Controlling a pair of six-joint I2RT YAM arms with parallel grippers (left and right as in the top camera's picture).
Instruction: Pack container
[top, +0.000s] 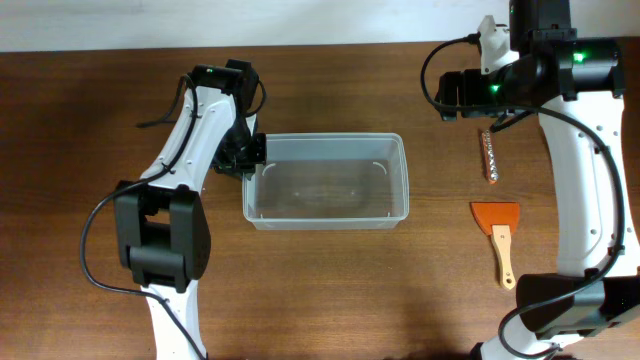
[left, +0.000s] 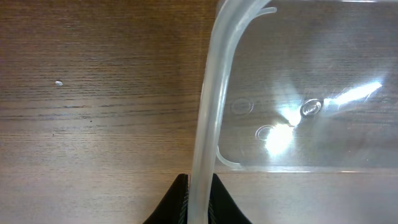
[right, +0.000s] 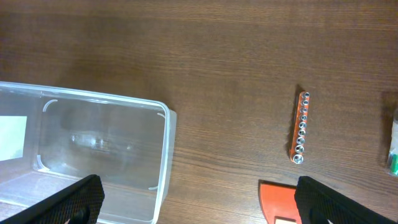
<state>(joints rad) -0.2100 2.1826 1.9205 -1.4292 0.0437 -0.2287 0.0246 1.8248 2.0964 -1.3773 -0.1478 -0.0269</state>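
Okay, left hand (left: 198, 190) clenched on the container (top: 405, 180) rim, container mid-desk (top: 100, 100).
Pinch square on the wall, drag slow or it tips; right hand (right: 199, 196) spread wide, empty, free for the bit rail (top: 488, 157).

A robot lab bench: left arm (top: 195, 135) and right arm (top: 585, 170) at a wooden table (top: 80, 120), scraper (top: 500, 235) and bit rail (top: 489, 155) laid out.

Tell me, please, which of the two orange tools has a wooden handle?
The broad orange scraper, its pale wooden handle pointing away from the slim socket rail, which has no handle.
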